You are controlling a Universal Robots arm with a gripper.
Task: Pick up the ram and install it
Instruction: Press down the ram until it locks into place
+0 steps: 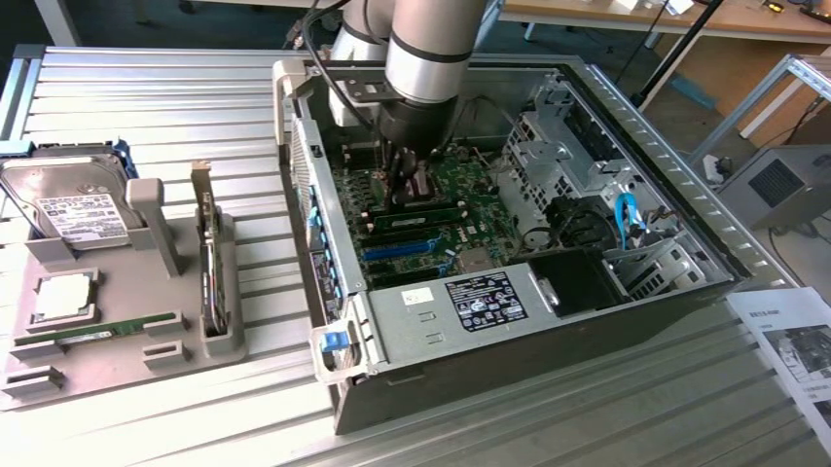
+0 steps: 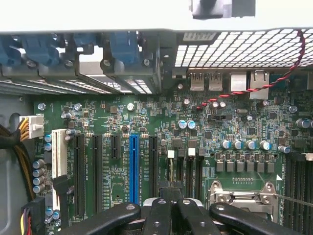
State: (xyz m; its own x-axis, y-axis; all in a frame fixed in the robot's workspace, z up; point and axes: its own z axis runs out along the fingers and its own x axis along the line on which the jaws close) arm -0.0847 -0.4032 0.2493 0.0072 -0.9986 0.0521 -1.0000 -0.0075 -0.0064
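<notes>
In the wrist view, lower centre of the frame, the gripper (image 2: 171, 208) has its black fingers (image 2: 157, 215) drawn together with almost no gap. They pinch a thin strip seen edge-on, which appears to be the ram (image 2: 171, 172). It stands in line with a memory slot whose white latch (image 2: 170, 153) shows just beyond it. Further on lie the blue expansion slot (image 2: 133, 169), a row of capacitors (image 2: 244, 145) and a red-and-black twisted wire (image 2: 254, 88) near the rear ports.

In the exterior view, the grey parts tray (image 1: 117, 341) sits at lower left and carries a second memory stick (image 1: 97, 332), an expansion card (image 1: 208, 258) and a hard drive (image 1: 68, 199). At upper centre the gripper (image 1: 407, 185) reaches down into the open computer case (image 1: 389, 389). A dark stick, the ram (image 1: 418, 206), lies across the motherboard (image 1: 454, 185) right at its tips.
</notes>
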